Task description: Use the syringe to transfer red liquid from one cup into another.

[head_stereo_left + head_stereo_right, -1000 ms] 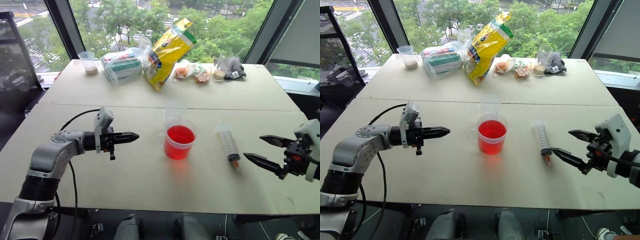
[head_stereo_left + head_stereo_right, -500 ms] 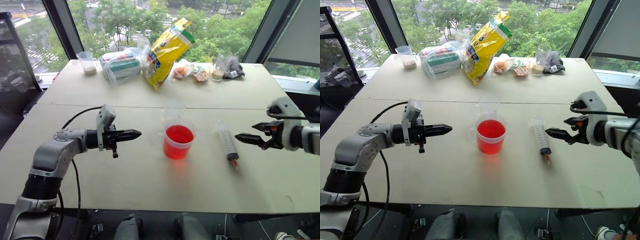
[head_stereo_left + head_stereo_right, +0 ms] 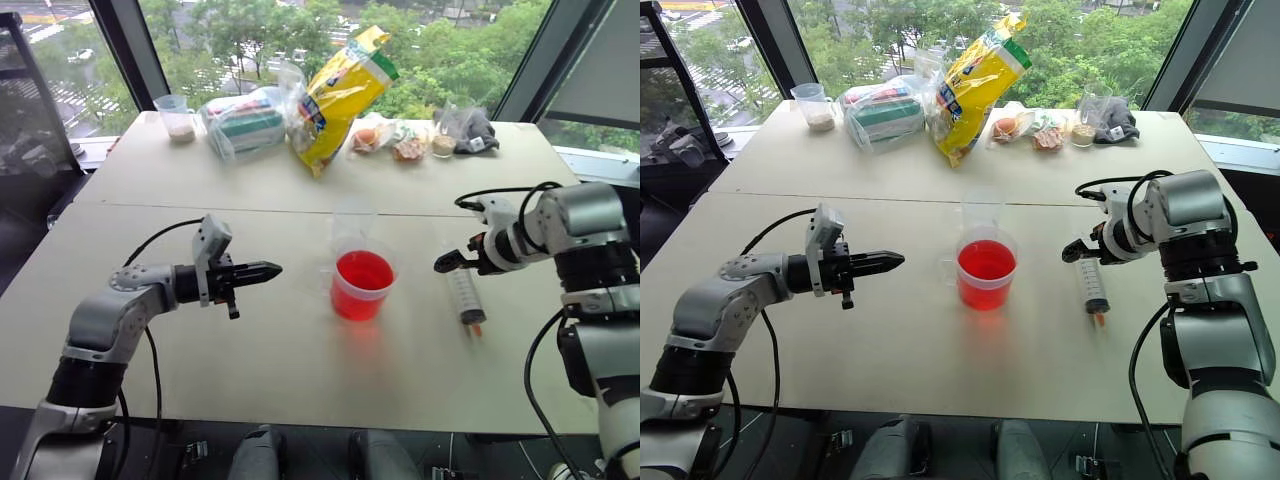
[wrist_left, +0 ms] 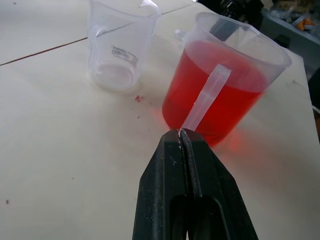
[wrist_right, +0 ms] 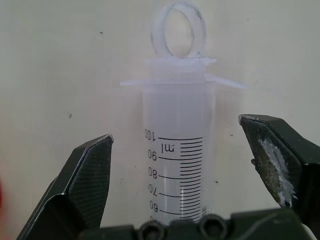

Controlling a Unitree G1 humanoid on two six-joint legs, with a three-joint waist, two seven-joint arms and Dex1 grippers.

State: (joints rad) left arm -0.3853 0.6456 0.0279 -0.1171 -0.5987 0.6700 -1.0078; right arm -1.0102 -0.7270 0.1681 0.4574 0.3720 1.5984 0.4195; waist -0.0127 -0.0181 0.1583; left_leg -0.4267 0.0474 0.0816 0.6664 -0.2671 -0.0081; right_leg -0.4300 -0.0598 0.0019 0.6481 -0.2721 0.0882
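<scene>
The syringe [image 3: 465,295] lies flat on the table, right of the cup of red liquid [image 3: 360,285], red tip toward me. My right gripper [image 3: 441,265] points down over its plunger end, open; in the right wrist view the fingers [image 5: 85,170] stand either side of the barrel [image 5: 177,150] without touching it. The colourless clear cup [image 3: 350,225] stands just behind the red one. My left gripper [image 3: 272,269] is shut on nothing, held level left of the red cup [image 4: 225,95], aimed at its handle.
Along the table's far edge lie a yellow bag [image 3: 340,95], a clear bag with green contents [image 3: 245,125], small food packets [image 3: 400,148] and a small cup of beige powder [image 3: 180,120]. A seam [image 3: 150,207] crosses the table behind the cups.
My right arm has swung in from the table's right edge to over the syringe, its open gripper tipping downward. The left arm has stayed put.
</scene>
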